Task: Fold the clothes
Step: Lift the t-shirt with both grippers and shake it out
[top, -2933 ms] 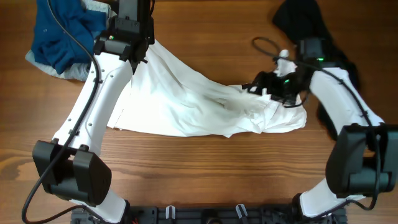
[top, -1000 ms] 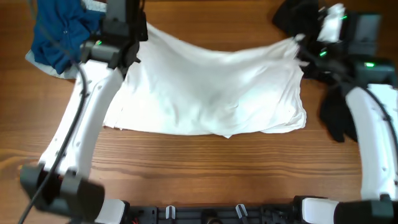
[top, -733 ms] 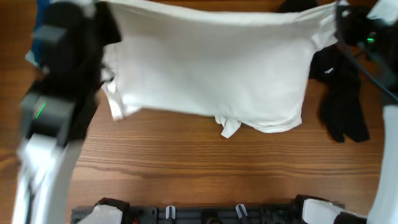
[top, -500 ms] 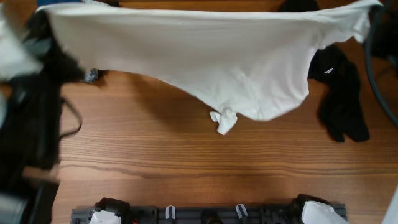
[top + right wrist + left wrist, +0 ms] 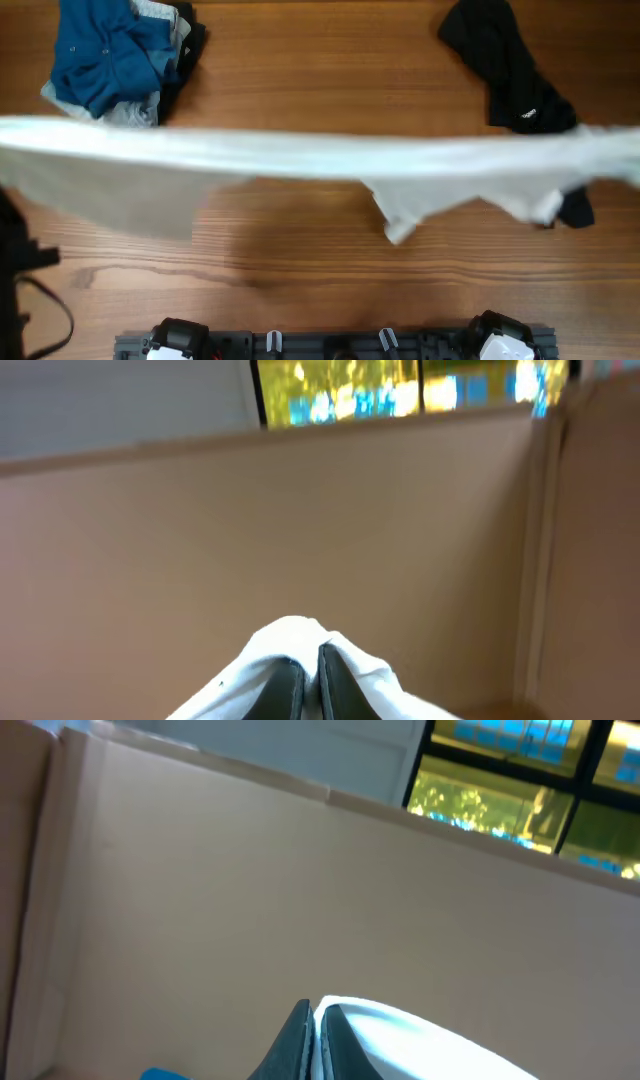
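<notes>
A white garment (image 5: pixel 300 160) hangs in the air, stretched in a blurred band across the whole overhead view, with a sleeve end (image 5: pixel 400 228) drooping below it. Neither gripper shows in the overhead view. In the left wrist view my left gripper (image 5: pixel 314 1012) is shut on an edge of the white garment (image 5: pixel 400 1035), which trails off to the right. In the right wrist view my right gripper (image 5: pixel 310 658) is shut on a bunched corner of the white garment (image 5: pixel 290 635), with cloth draped over both fingers.
A blue and grey pile of clothes (image 5: pixel 110 55) lies at the table's back left. A black garment (image 5: pixel 505 65) lies at the back right. A dark arm part (image 5: pixel 10 270) shows at the left edge. Both wrist cameras face a brown wall.
The white garment has been lifted off the table and pulled taut between both grippers. It has swung toward the table's front. Both grippers have left the overhead view.
</notes>
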Available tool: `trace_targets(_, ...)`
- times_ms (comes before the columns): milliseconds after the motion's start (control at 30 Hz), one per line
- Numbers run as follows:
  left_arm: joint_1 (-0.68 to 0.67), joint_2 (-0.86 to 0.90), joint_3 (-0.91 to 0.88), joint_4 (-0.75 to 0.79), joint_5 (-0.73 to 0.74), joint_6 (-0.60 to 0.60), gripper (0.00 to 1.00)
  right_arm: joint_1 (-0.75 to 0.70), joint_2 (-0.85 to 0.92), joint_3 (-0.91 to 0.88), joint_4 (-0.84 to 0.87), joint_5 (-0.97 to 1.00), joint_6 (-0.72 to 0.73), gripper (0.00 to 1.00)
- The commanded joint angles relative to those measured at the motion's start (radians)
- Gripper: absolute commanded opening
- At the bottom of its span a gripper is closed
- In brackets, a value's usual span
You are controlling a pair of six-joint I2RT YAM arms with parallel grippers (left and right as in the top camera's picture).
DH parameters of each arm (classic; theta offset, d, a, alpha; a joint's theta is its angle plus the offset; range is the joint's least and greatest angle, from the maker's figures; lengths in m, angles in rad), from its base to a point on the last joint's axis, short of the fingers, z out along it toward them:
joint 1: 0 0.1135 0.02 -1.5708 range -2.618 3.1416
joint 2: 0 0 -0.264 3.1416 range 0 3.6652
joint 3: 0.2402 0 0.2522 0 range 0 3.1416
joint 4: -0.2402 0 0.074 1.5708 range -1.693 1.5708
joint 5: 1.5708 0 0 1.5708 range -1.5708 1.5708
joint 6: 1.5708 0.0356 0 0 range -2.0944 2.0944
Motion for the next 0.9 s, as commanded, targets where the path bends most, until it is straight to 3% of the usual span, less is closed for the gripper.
trace_targets(0, 0.003, -0.023, 0.009, 0.004, -0.084, 0.041, 0.04, -0.008, 0.027, 0.005, 0.002, 0.055, -0.033, 0.04)
trace_targets(267, 0.003, 0.051, 0.009, -0.032, -0.188, 0.051, 0.04, -0.008, 0.193, 0.005, -0.04, -0.034, -0.062, 0.04)
trace_targets(600, 0.006, 0.298, 0.009, -0.041, -0.308, 0.05, 0.04, 0.017, 0.595, 0.004, -0.089, -0.133, -0.103, 0.04)
trace_targets(767, 0.068, 0.437, 0.009, -0.041, -0.304, 0.028, 0.04, 0.085, 0.774, 0.004, -0.069, -0.108, -0.117, 0.04)
trace_targets(867, 0.136, 0.546, 0.009, -0.039, -0.219, 0.019, 0.04, 0.128, 0.887, 0.004, -0.034, -0.074, -0.116, 0.04)
